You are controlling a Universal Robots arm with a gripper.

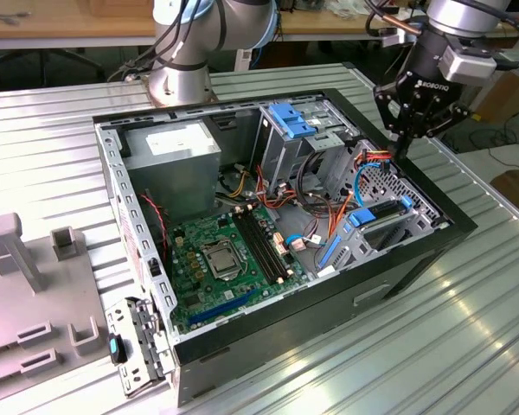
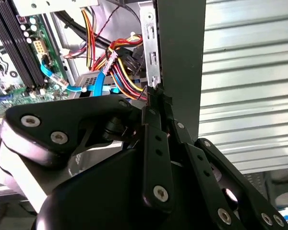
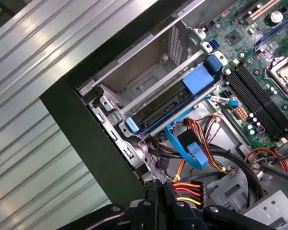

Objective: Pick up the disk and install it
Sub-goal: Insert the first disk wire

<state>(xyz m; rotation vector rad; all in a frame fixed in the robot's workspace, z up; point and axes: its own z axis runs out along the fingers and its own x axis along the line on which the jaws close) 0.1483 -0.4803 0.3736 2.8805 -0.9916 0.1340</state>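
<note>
At the exterior view's left edge of the slatted metal counter (image 1: 398, 346) lies a grey fixture plate (image 1: 26, 294) with upright blocks. Next comes the open computer case (image 1: 329, 303). Inside it, toward the far edge of the counter, sits the power supply (image 1: 177, 147). The green motherboard (image 1: 216, 259) lies flat nearer the case's near wall. Further right, a drive cage topped with a blue latch (image 1: 292, 121) stands against the far wall.

The disk (image 1: 382, 213) is in the case's near-right corner. The first wrist view shows the disk (image 3: 163, 105) as a dark slab in its blue carrier, lying inside a metal bay just beside the case wall. It looks to be already seated there, though I cannot tell whether it is fully home. Its long axis runs parallel to the case's near wall, crosswise to the right wall.

Rightmost is the tool (image 1: 403, 149), hanging over the case's right wall and pointing down. Its fingers (image 2: 153, 110) are nearly closed, with what looks like the wall's thin metal edge between them. In the first wrist view the tool (image 3: 159, 196) is just beside a red, orange and yellow power plug (image 3: 187, 191). From the tool, the disk lies along the right wall toward the near-right corner, lower in the case and apart from the fingertips.
</note>
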